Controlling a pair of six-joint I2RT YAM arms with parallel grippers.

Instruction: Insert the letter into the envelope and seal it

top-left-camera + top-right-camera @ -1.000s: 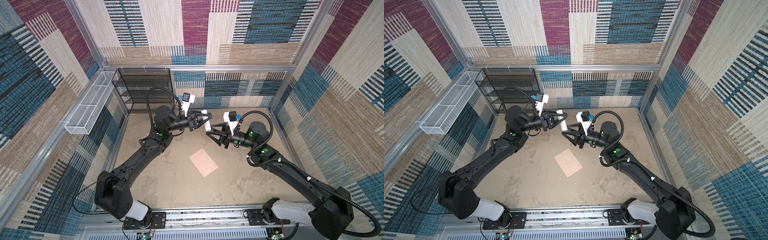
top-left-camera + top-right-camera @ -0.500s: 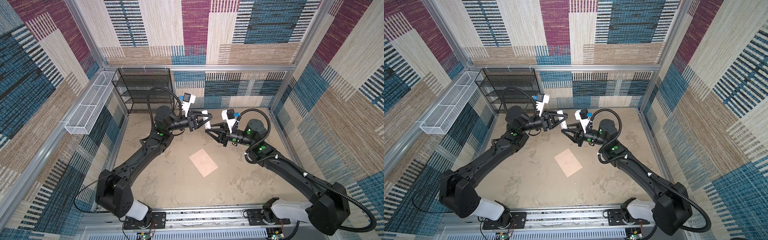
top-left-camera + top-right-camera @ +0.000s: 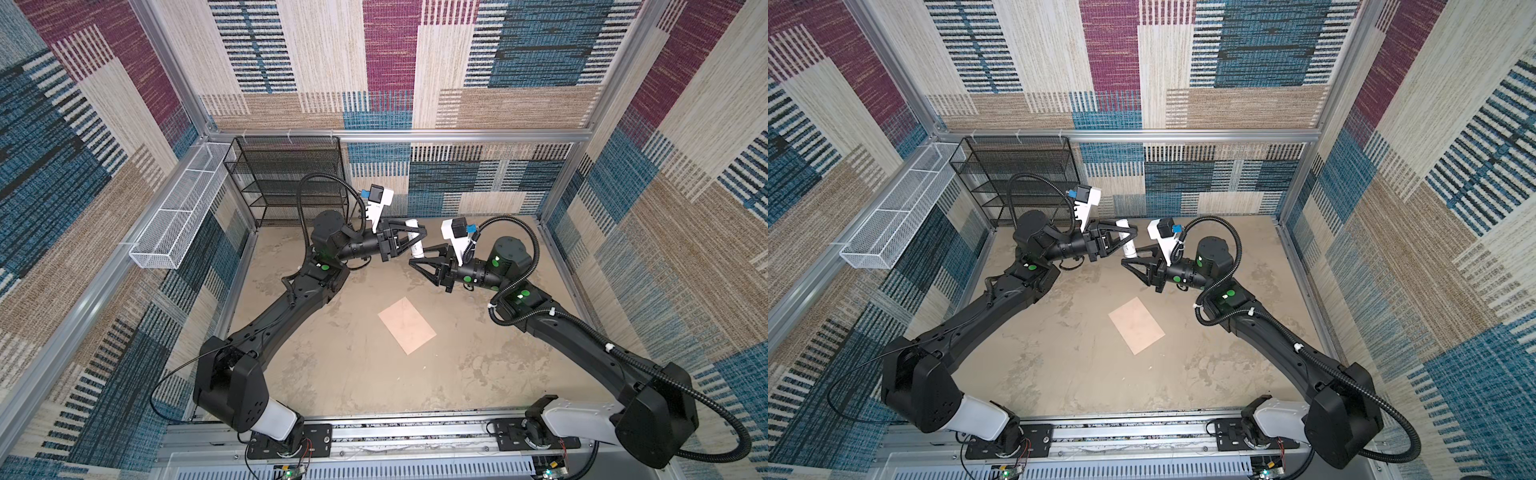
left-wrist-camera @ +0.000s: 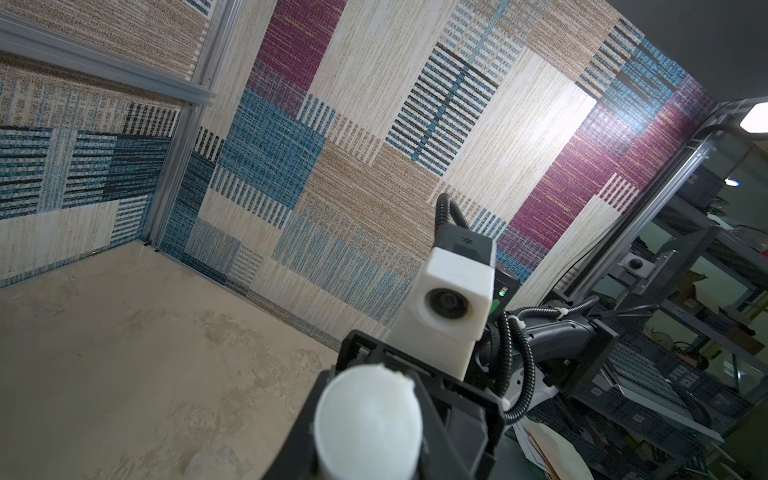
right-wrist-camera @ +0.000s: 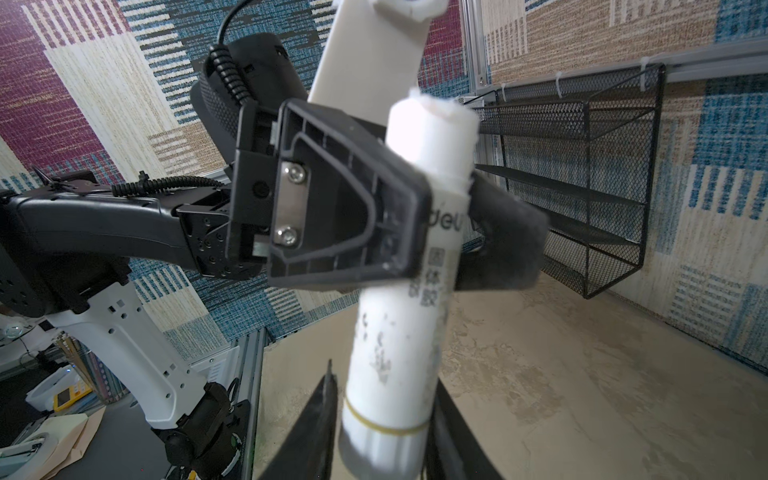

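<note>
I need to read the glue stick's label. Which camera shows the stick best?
The right wrist view: the glue stick fills it lengthwise, print visible, clamped in the left gripper. The left wrist view shows only its round end. In both top views it is a small white tube.

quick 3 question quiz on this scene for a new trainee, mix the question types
1. True or false: the left gripper holds the envelope.
2. Where does the envelope lie? A) flat on the table B) on the black rack C) in the white basket
3. Fill in: the right gripper has its fingers either side of one end of the ____.

Key
1. False; it is shut on the glue stick.
2. A
3. glue stick
</note>
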